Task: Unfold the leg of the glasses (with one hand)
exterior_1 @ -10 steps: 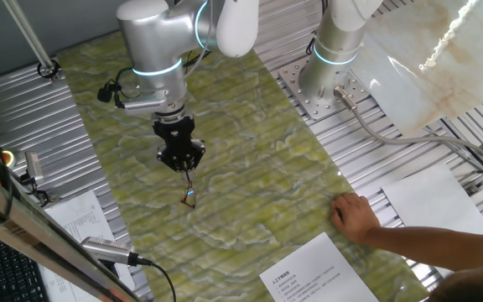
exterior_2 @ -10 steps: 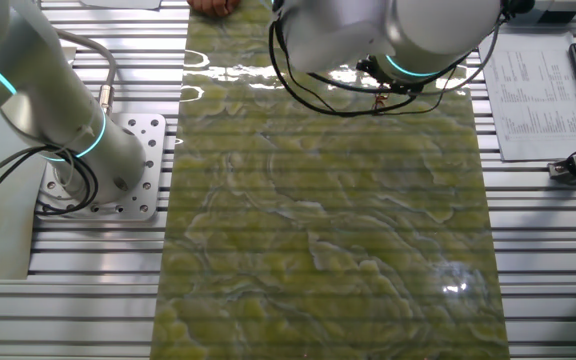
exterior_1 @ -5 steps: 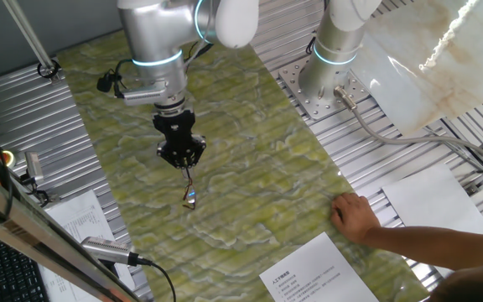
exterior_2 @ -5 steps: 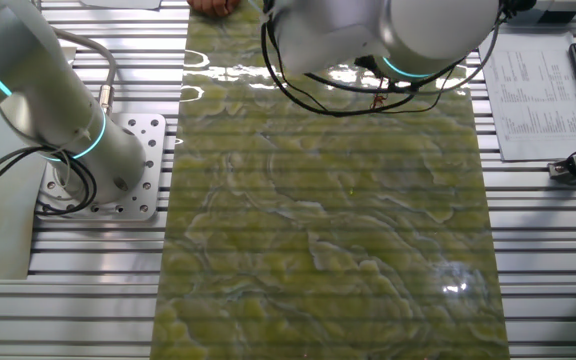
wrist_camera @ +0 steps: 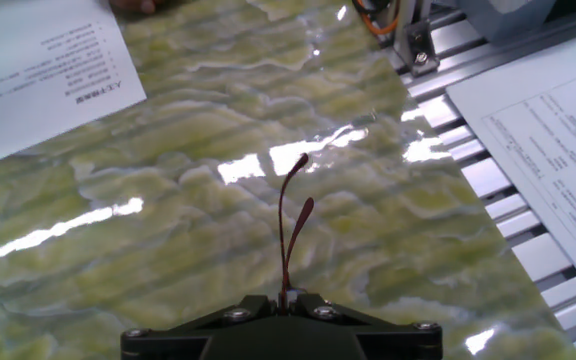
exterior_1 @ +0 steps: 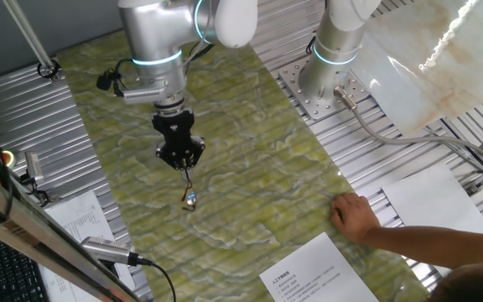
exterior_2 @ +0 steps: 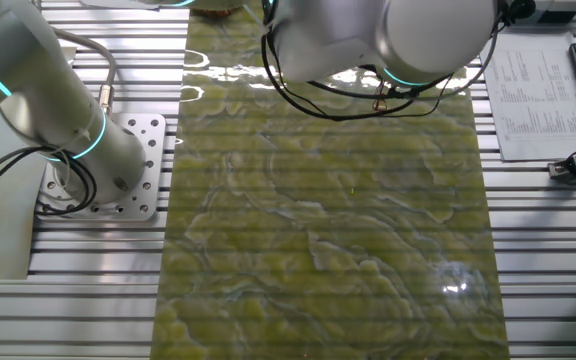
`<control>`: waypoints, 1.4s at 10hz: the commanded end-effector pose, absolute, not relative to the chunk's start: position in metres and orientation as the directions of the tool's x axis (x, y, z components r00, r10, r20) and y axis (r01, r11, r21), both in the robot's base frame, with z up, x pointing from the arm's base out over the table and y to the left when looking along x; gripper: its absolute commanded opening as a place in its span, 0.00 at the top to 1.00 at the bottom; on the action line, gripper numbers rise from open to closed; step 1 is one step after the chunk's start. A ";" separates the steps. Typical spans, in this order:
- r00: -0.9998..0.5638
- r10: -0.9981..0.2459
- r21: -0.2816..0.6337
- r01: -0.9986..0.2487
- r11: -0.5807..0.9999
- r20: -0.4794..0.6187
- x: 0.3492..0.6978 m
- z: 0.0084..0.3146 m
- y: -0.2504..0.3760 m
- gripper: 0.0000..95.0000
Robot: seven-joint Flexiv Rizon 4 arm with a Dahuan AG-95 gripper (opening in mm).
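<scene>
- The glasses [exterior_1: 189, 194] are held up off the green marbled mat [exterior_1: 250, 168], dangling just under the hand [exterior_1: 181, 162].
- In the hand view, two thin reddish legs [wrist_camera: 290, 235] are seen sticking out from between the black fingers [wrist_camera: 318, 303], side by side and nearly touching.
- So the hand is clamped on the glasses, lenses hanging low over the mat.
- A person's bare hand [exterior_1: 356, 216] is rested on the mat's right edge, well apart.
- Printed sheets [exterior_1: 313, 273] are laid beside it.

One fixed view high and oblique, the other overhead from opposite, hand view close, all sharing green mat [exterior_1: 250, 159].
</scene>
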State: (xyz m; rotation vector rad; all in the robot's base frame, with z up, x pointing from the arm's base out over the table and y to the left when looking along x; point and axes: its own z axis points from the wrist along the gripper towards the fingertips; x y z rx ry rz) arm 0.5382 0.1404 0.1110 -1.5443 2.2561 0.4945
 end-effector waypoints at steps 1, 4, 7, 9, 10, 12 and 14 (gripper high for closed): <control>-0.340 -0.810 0.082 -0.935 0.345 -0.477 0.539 0.111 0.141 1.00; -0.341 -0.807 0.083 -0.935 0.346 -0.482 0.538 0.114 0.141 1.00; -0.340 -0.801 0.083 -0.935 0.346 -0.492 0.538 0.118 0.141 1.00; -0.336 -0.803 0.079 -0.936 0.343 -0.493 0.537 0.119 0.141 0.80; -0.335 -0.806 0.077 -0.936 0.342 -0.489 0.537 0.119 0.141 0.80; -0.333 -0.807 0.075 -0.937 0.342 -0.488 0.537 0.119 0.141 0.80; -0.339 -0.806 0.074 -0.934 0.348 -0.486 0.537 0.119 0.141 0.80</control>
